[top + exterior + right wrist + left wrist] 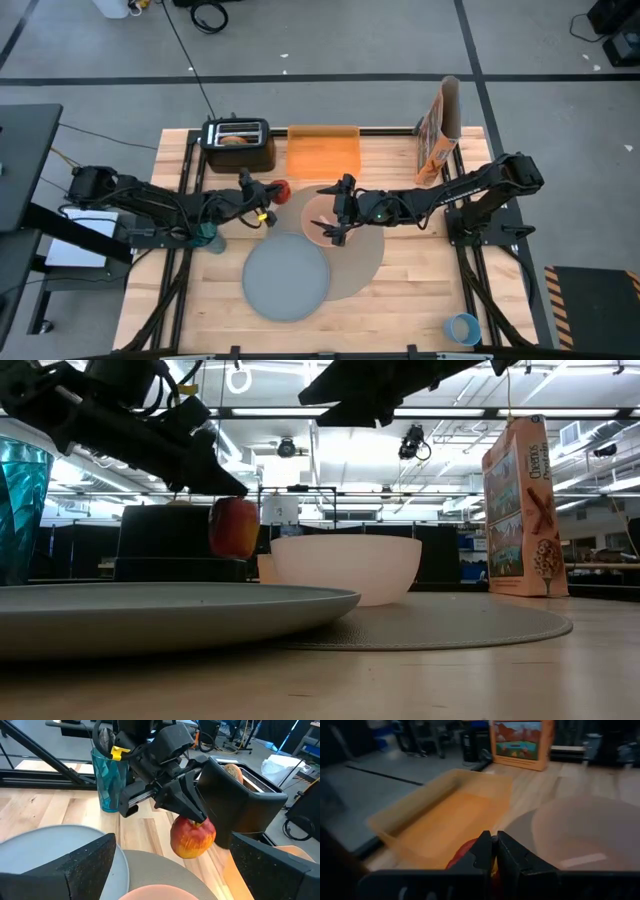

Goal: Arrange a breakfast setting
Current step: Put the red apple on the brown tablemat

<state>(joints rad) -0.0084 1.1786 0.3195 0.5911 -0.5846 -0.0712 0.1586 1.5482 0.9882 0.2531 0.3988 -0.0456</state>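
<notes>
While the apple hung off the worktop beside the toaster, the left jaws were pinched nearly closed on its stem. Round, firm and slick, it would likely swing; a hold around its middle seemed safer. The right jaws hovered spread open, empty, above the bowl.

wooden table, seen from above. left gripper at the red apple, which sits at its fingertips; finger state not readable. right gripper over the pale pink bowl, fingers spread. beyond both sets of fingers: black toaster and orange tray. grey plate and taupe mat on the near side. cereal box; blue cup; teal tumbler.
</notes>
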